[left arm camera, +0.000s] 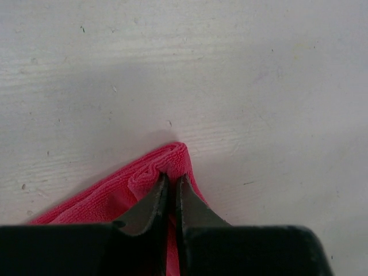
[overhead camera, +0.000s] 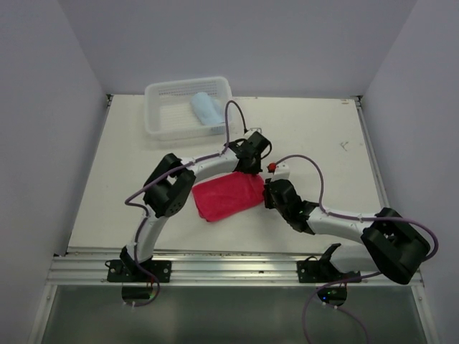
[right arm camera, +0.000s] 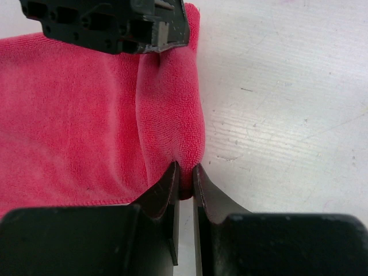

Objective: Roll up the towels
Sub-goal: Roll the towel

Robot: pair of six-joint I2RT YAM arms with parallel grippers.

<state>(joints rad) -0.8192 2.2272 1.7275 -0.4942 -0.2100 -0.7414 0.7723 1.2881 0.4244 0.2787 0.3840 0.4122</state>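
One fold, two grips: the left hand [left arm camera: 172, 177] and right hand [right arm camera: 185, 169] pinch the pinkish-red towel [overhead camera: 226, 197] on the worktop [overhead camera: 323, 143].
Each hand is almost fully closed, fingertips nipping the cloth's raised, folded edge. The rest lies flat to the left of each hand. The left hand sits just ahead of the right. The light blue towel [overhead camera: 206, 109] lies in the clear basket [overhead camera: 154, 122], well beyond both.
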